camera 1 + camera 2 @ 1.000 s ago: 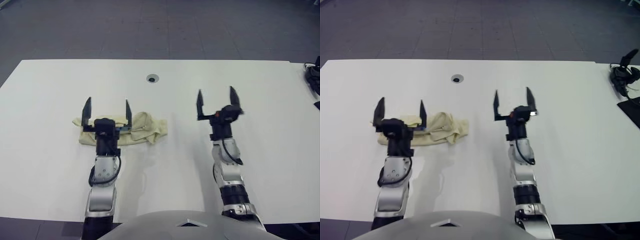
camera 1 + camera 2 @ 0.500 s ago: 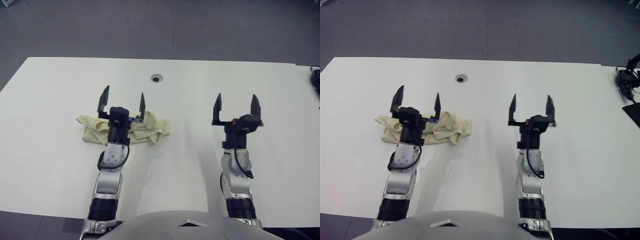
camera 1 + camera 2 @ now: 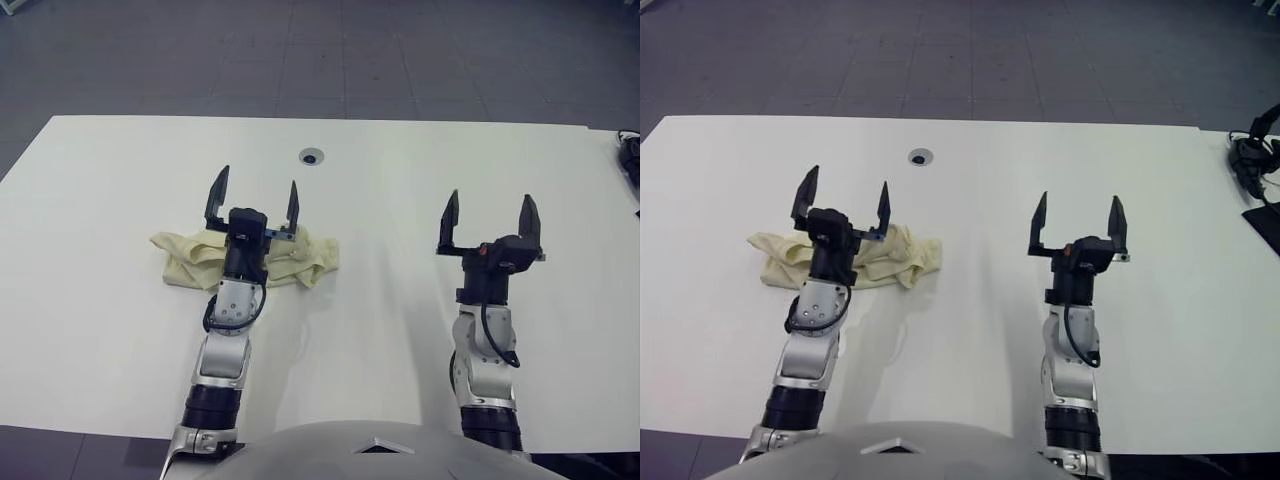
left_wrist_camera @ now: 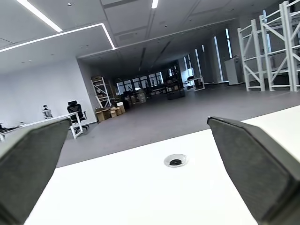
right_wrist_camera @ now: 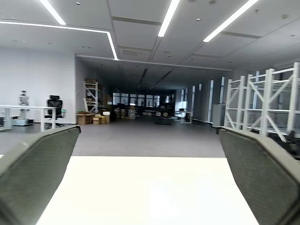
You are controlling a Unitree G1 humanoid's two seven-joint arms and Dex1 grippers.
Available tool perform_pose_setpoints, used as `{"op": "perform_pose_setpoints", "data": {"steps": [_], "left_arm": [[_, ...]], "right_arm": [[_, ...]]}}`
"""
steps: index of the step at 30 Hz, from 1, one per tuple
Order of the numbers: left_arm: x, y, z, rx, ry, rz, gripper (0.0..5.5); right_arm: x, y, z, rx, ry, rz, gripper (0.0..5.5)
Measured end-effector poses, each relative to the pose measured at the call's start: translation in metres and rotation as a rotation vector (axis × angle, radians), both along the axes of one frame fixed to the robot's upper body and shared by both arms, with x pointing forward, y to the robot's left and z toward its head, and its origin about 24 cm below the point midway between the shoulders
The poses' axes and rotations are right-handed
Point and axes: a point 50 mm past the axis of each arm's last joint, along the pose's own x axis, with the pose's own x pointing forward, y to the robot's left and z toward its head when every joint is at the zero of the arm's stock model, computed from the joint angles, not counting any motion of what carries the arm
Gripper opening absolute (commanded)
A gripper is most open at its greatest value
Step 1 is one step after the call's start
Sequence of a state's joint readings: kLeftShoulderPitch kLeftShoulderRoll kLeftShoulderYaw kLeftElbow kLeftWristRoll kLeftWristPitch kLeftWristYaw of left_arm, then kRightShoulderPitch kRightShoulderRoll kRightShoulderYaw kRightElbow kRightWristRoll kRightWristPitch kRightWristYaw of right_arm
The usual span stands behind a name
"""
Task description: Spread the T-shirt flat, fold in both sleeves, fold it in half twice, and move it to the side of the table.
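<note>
A pale yellow T-shirt (image 3: 190, 258) lies crumpled in a loose heap on the left half of the white table (image 3: 360, 330). My left gripper (image 3: 253, 205) is raised over the heap, fingers pointing forward and slightly up and spread open, holding nothing; the forearm hides the shirt's middle. My right gripper (image 3: 489, 220) is held open and pointing forward over bare table on the right, well apart from the shirt. In the left wrist view the left gripper's dark fingers (image 4: 255, 164) frame the far table edge. The right wrist view has the right gripper's fingers (image 5: 262, 164) spread wide.
A round cable grommet (image 3: 312, 156) sits in the table behind the shirt; it also appears as the grommet (image 4: 175, 161) in the left wrist view. Black cables and gear (image 3: 1252, 160) lie at the table's far right edge. Grey floor lies beyond the far edge.
The head camera has shifted. Both arms have risen and drawn slightly rightward, the left gripper staying above the shirt. The shirt heap has not changed shape.
</note>
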State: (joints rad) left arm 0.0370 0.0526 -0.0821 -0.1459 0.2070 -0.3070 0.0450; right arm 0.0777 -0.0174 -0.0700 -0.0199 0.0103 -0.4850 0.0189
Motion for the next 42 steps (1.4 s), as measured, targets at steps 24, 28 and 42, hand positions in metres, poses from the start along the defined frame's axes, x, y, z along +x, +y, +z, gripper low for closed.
{"op": "perform_pose_setpoints", "data": {"steps": [24,28,42], "left_arm": [[0.01,-0.028,0.004,0.011,-0.032,-0.106,5.39],[-0.009,-0.003,0.003,0.012,-0.043,0.053,5.39],[-0.022,0.011,0.001,0.038,-0.015,0.113,5.39]], "right_arm": [[-0.016,-0.015,-0.007,-0.029,0.076,-0.056,5.4],[0.012,0.007,-0.008,-0.031,0.09,0.099,5.4],[0.025,0.024,-0.009,-0.032,0.081,0.18,5.4]]}}
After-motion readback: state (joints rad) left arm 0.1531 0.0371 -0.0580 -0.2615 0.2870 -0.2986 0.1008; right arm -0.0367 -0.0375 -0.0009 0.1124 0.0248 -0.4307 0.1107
